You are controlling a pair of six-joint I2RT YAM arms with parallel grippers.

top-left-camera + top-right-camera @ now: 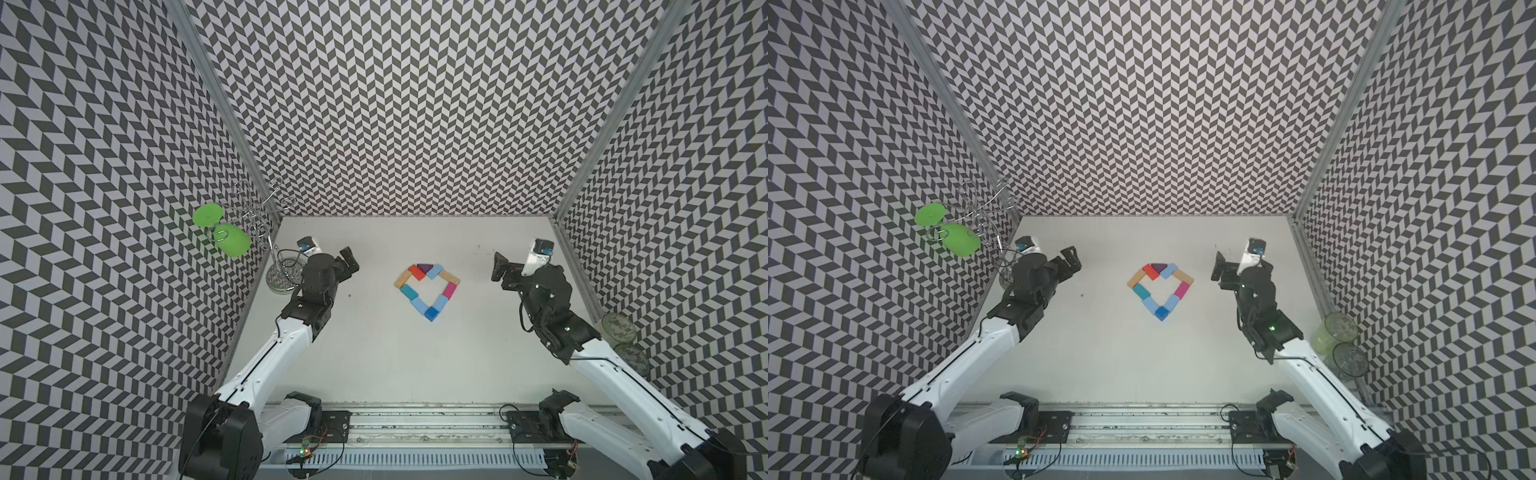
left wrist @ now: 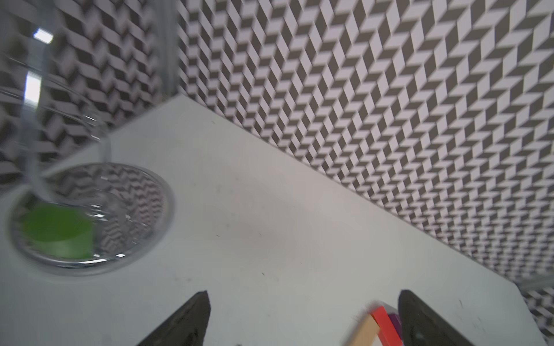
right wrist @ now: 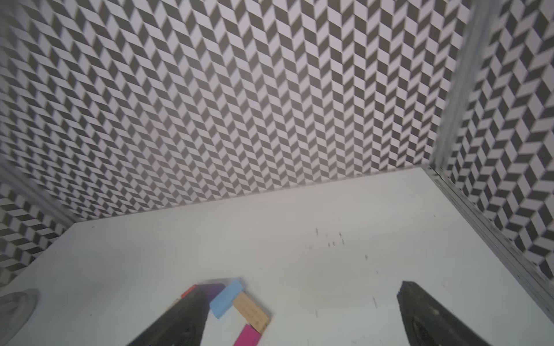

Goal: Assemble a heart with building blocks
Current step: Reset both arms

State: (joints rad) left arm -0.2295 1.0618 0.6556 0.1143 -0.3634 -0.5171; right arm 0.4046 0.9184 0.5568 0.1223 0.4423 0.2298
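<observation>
The heart point(image 1: 434, 271) point(image 1: 1168, 270) lies on the white table in both top views, a hollow outline of building blocks. A purple triangle point(image 1: 424, 267) sits at its notch and a dark blue cube point(image 1: 432, 313) at its point. My left gripper point(image 1: 349, 262) point(image 1: 1069, 259) hovers open to the left of it, well apart. My right gripper point(image 1: 500, 268) point(image 1: 1219, 268) hovers open to its right. In the left wrist view the open gripper point(image 2: 304, 292) holds nothing, with red point(image 2: 382, 323) and tan point(image 2: 365, 332) blocks beside one finger. The right wrist view shows the empty gripper point(image 3: 302, 289), with light blue point(image 3: 226, 298), tan point(image 3: 251, 313) and magenta point(image 3: 247, 337) blocks near one finger.
A wire stand with a round chrome base point(image 1: 282, 276) point(image 2: 135, 209) stands at the back left corner, close behind the left arm. A green goblet point(image 1: 230, 239) hangs from it. Two glasses point(image 1: 617, 328) point(image 1: 631, 353) stand by the right wall. Patterned walls enclose three sides.
</observation>
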